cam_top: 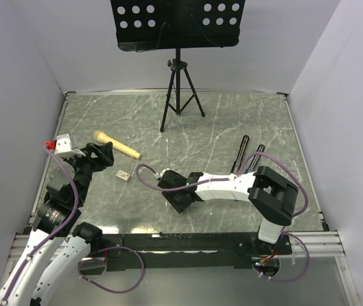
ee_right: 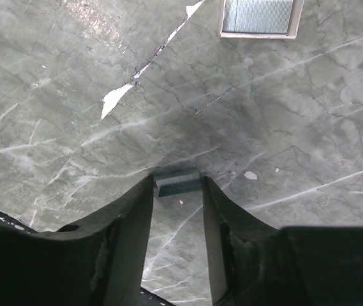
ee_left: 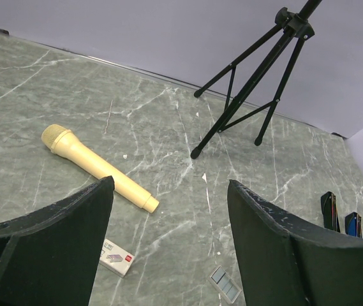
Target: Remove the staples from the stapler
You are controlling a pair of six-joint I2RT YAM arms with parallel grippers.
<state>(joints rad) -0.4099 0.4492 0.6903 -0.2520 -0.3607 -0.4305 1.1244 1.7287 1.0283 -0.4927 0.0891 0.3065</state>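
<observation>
A small block of staples lies on the marble table (cam_top: 232, 127), right of the yellow microphone (cam_top: 116, 145) in the overhead view and nearer the arm bases. The right gripper (ee_right: 177, 186) is narrowed onto it, a fingertip against each end. A pale tray (ee_right: 261, 18) of ribbed grey rows sits between block and microphone. The left gripper (ee_left: 170, 185) is spread wide, holding nothing. A beige card (ee_left: 116, 258) near the microphone's handle carries a red mark, unreadable.
</observation>
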